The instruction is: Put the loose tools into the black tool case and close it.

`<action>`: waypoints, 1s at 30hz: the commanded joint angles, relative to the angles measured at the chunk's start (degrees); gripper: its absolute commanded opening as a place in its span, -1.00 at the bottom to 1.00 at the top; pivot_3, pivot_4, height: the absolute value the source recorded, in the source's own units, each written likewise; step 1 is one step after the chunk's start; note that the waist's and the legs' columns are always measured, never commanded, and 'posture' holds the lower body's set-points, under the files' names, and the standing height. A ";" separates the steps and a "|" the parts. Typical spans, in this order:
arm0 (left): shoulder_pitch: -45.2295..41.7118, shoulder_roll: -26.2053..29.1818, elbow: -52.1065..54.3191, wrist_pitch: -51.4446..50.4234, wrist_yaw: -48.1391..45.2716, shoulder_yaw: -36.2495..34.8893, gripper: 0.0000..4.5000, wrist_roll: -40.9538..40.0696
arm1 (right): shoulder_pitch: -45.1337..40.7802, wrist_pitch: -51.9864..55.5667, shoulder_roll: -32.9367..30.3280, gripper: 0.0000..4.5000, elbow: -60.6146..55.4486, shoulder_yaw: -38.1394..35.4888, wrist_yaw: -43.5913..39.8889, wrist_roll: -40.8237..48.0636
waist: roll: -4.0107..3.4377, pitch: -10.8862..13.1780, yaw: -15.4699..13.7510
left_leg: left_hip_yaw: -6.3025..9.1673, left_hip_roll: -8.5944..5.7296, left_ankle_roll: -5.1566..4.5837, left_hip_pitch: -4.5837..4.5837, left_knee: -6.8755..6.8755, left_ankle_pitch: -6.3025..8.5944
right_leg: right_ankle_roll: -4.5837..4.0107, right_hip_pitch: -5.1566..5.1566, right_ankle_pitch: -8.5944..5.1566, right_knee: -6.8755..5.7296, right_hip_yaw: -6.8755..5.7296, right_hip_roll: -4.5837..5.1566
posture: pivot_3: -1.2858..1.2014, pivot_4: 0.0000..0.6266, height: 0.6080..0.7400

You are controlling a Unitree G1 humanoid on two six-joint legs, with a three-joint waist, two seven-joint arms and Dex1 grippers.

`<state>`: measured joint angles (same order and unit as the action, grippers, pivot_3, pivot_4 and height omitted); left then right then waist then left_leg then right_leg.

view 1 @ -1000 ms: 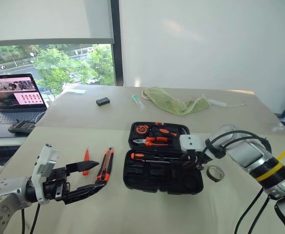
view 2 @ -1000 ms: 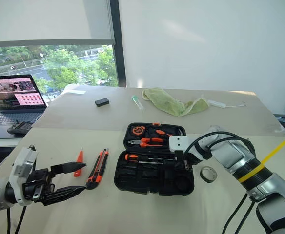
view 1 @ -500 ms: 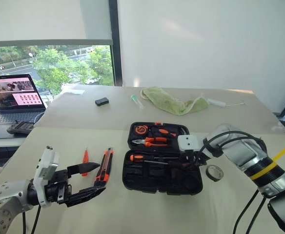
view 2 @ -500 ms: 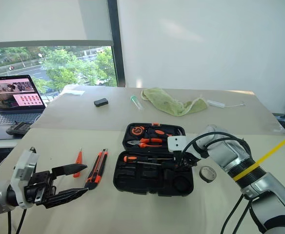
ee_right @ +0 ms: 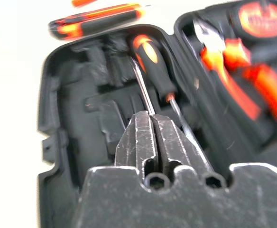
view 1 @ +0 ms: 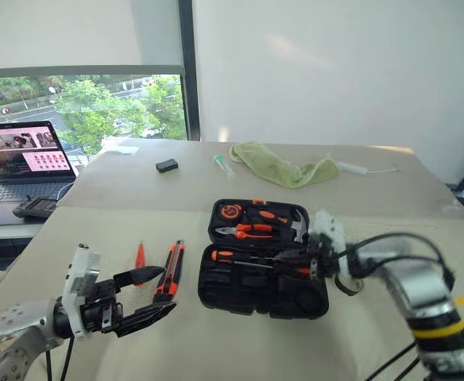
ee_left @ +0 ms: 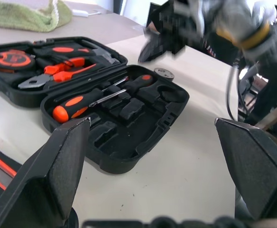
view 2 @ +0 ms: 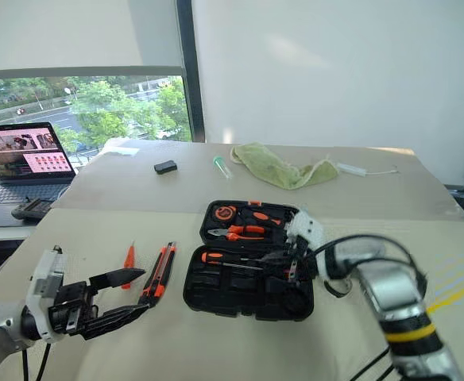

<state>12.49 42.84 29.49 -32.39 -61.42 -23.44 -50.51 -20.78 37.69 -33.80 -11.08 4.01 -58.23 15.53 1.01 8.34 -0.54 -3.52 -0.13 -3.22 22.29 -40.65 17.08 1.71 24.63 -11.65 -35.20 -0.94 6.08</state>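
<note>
The black tool case (view 1: 257,306) lies open in the middle of the table. Two screwdrivers (view 1: 240,256) with orange-and-black handles rest in its near half; one handle points away from my right gripper, the other lies by it. Its far half holds pliers, a tape measure and a hammer. The utility knife (view 1: 172,270) and the small orange tester pen (view 1: 140,258) lie on the table left of the case. My right gripper (ee_right: 151,118) hovers shut over the screwdriver shafts at the case's right side. My left gripper (view 1: 167,290) stands wide open just in front of the knife, holding nothing.
A roll of tape (ee_left: 165,72) lies right of the case, under my right arm. Toward the back of the table are a green cloth (view 1: 284,168), a small black block (view 1: 167,165) and a clear tube (view 1: 224,164). A laptop (view 1: 25,159) sits at far left.
My right gripper has shut, rolled and drawn back a little toward the case's right edge, with its arm dropping lower. The left gripper stays open in about the same place.
</note>
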 commanded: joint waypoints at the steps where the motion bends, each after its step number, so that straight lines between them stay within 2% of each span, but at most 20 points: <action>1: -0.83 -0.47 0.63 1.65 0.58 0.29 1.00 0.28 | 1.67 -5.48 2.09 -0.96 1.83 1.16 7.67 -4.64 | -0.01 0.00 0.24 | -0.04 0.00 0.01 -0.04 0.00 -0.01 | 0.00 0.00 0.01 -0.02 0.00 -0.03 | 0.03 -0.52 1.00; 4: -1.42 -0.50 0.38 1.65 0.93 0.50 1.00 0.43 | 2.26 -6.92 1.40 -0.96 5.14 5.99 8.83 -8.70 | -0.02 -0.01 0.64 | -0.10 0.02 -0.04 -0.30 0.00 0.02 | -0.01 -0.25 0.01 -0.03 -0.02 -0.49 | 0.03 -0.52 1.00; 5: -1.58 -0.49 0.37 1.59 1.10 0.50 1.00 0.34 | 2.22 -6.38 0.47 -0.96 6.71 8.44 8.51 -10.41 | 0.00 -0.02 0.72 | -0.09 0.06 -0.34 -0.45 0.00 0.19 | -0.03 -0.38 0.00 0.01 -0.03 -0.57 | 0.03 -0.52 1.00; 9: -1.91 -0.36 0.25 1.67 1.34 0.69 1.00 0.78 | 1.80 -7.94 -3.09 -0.96 9.59 15.13 4.23 -13.58 | 0.15 -0.27 0.84 | -0.10 0.11 -0.41 -1.01 0.00 0.23 | -0.48 -0.63 -0.25 0.01 0.01 -0.63 | 0.03 -0.52 1.00; 13: -2.65 -0.94 -0.08 0.77 3.31 0.85 1.00 0.60 | 1.12 -11.43 -3.83 -0.96 11.45 18.12 4.26 -16.42 | 0.55 -0.84 0.24 | -0.08 0.14 -0.43 -1.23 0.09 0.25 | -0.53 -0.75 -0.30 0.04 -0.02 -0.64 | 0.03 -0.52 1.00; 16: -4.20 -2.52 0.90 -2.10 11.37 1.58 1.00 1.02 | 1.79 -17.96 -0.69 -0.96 8.18 10.53 7.16 -11.20 | 0.92 -1.03 0.03 | -0.05 0.18 -0.42 -1.57 0.24 0.26 | -0.54 -1.15 -0.30 0.19 -0.02 -0.64 | 0.03 -0.52 1.00; 17: -4.75 -3.14 1.46 -2.85 14.29 1.85 1.00 1.52 | 2.62 -20.68 0.24 -0.96 5.39 7.09 6.50 -7.48 | 0.97 -1.04 -0.09 | -0.05 0.20 -0.40 -1.71 0.30 0.27 | -0.54 -1.29 -0.30 0.22 0.01 -0.55 | 0.03 -0.52 1.00; 19: -6.98 -5.33 2.44 -5.90 24.21 2.41 1.00 2.94 | 4.08 -16.78 1.39 -0.96 -3.04 -2.83 5.42 3.86 | 0.99 -0.81 -0.35 | 0.01 0.20 0.04 -1.84 0.48 0.52 | -0.52 -1.44 -0.31 0.29 0.04 -0.14 | 0.03 -0.52 1.00; 21: -9.53 -4.31 3.48 -12.62 34.32 4.45 1.00 7.58 | 6.80 -12.29 -0.17 -0.73 -10.29 -8.21 2.86 12.88 | 0.28 -0.29 -0.45 | -0.02 0.10 0.04 -1.51 0.47 0.50 | -0.06 -1.39 -0.03 0.20 0.06 -0.07 | 0.03 -0.52 1.00; 22: -11.21 -4.03 3.65 -16.87 38.00 5.36 1.00 7.52 | 8.49 -11.03 -1.30 -0.63 -13.42 -10.01 2.32 15.67 | 0.16 -0.29 -0.44 | -0.03 -0.04 -0.05 -0.98 0.47 0.32 | 0.08 -0.76 0.06 0.09 0.07 0.03 | 0.03 -0.52 1.00; 23: -12.93 -4.06 3.49 -20.85 40.82 5.87 1.00 6.67 | 9.98 -10.04 -2.47 -0.49 -16.08 -11.36 1.83 17.78 | 0.12 -0.29 -0.47 | -0.03 -0.06 -0.37 -0.63 0.50 0.00 | 0.13 -0.35 0.11 0.02 0.10 -0.06 | 0.03 -0.52 1.00; 24: -14.75 -4.56 3.04 -24.29 42.93 6.23 1.00 5.24 | 11.39 -9.43 -3.77 -0.35 -18.36 -12.52 1.66 18.80 | 0.16 -0.30 -0.42 | 0.03 -0.04 -0.07 -0.51 0.57 -0.18 | 0.11 -0.28 0.10 0.02 0.03 -0.15 | 0.03 -0.52 1.00; 26: -17.56 -5.59 3.47 -28.55 45.74 7.33 1.00 3.86 | 13.68 -8.35 -6.00 -0.02 -21.87 -14.65 1.58 21.10 | 0.26 -0.32 -0.21 | 0.10 0.04 0.18 -0.51 0.83 -0.27 | 0.03 -0.29 0.06 0.18 0.00 -0.58 | 0.03 -0.52 1.00; 30: -25.83 -10.43 4.53 -39.81 55.03 11.40 1.00 4.16 | 18.10 -6.14 -10.31 0.58 -27.36 -20.78 1.29 26.50 | 0.26 -0.29 -0.09 | 0.13 0.11 -0.04 -0.48 0.88 -0.02 | -0.09 -0.25 -0.02 0.21 0.07 -0.56 | 0.03 -0.52 1.00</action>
<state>-9.24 34.24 31.60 -65.75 -11.70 -13.98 -45.49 -3.79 30.39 -41.74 -33.73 -11.44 -56.33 37.69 1.27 8.04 -0.64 -3.39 -0.02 -3.26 21.80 -39.76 17.06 1.61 24.37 -11.67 -35.00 -0.87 5.52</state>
